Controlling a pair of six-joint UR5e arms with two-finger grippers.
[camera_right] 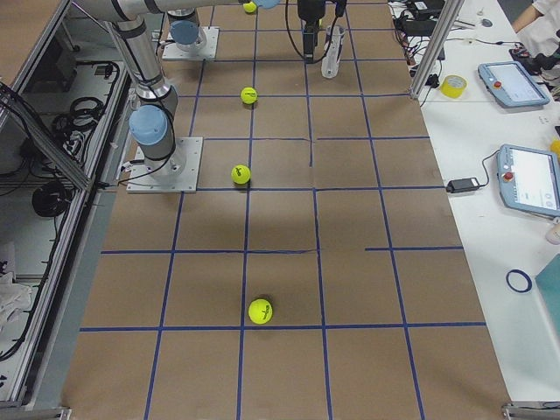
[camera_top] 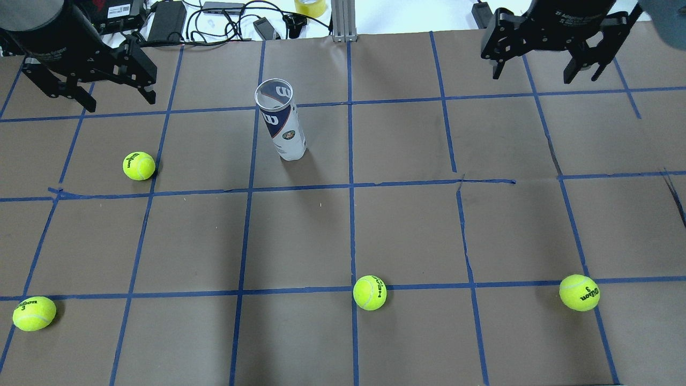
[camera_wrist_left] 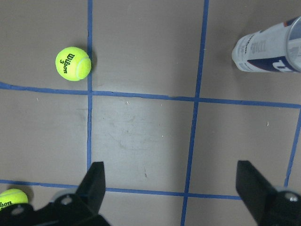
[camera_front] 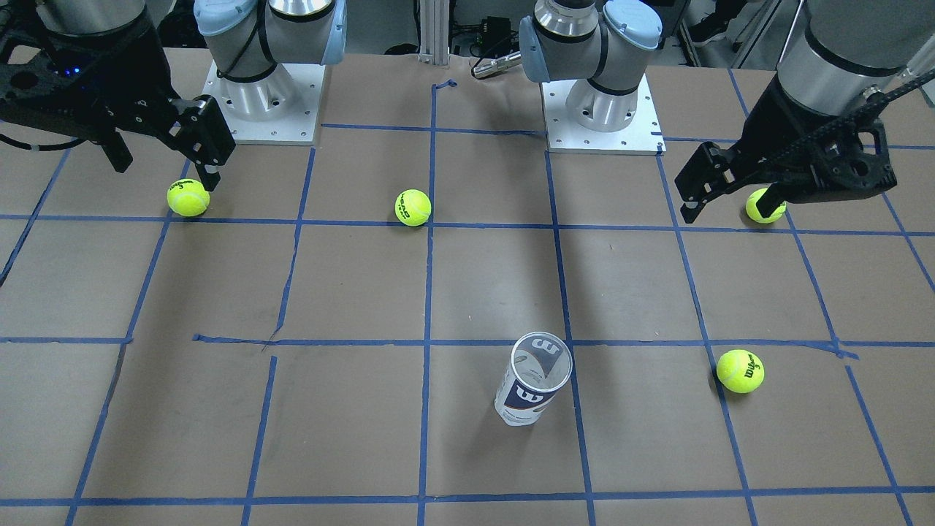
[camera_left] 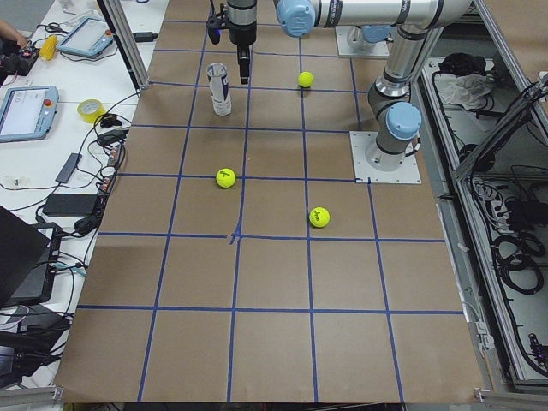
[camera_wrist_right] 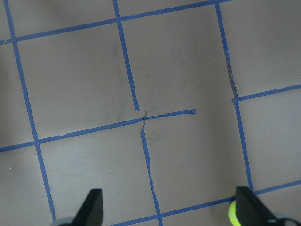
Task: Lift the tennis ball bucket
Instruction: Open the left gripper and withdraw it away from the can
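Two black grippers, left gripper (camera_top: 121,103) and right gripper (camera_top: 533,76), hang with fingers spread, well apart from the clear, navy-labelled plastic tennis ball bucket (camera_top: 283,126) standing upright on the brown table (camera_top: 407,230).

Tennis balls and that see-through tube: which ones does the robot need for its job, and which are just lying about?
For the job: tennis ball bucket, standing upright; left tool and right tool, both open.
Just lying about: five tennis balls, loose on the table.
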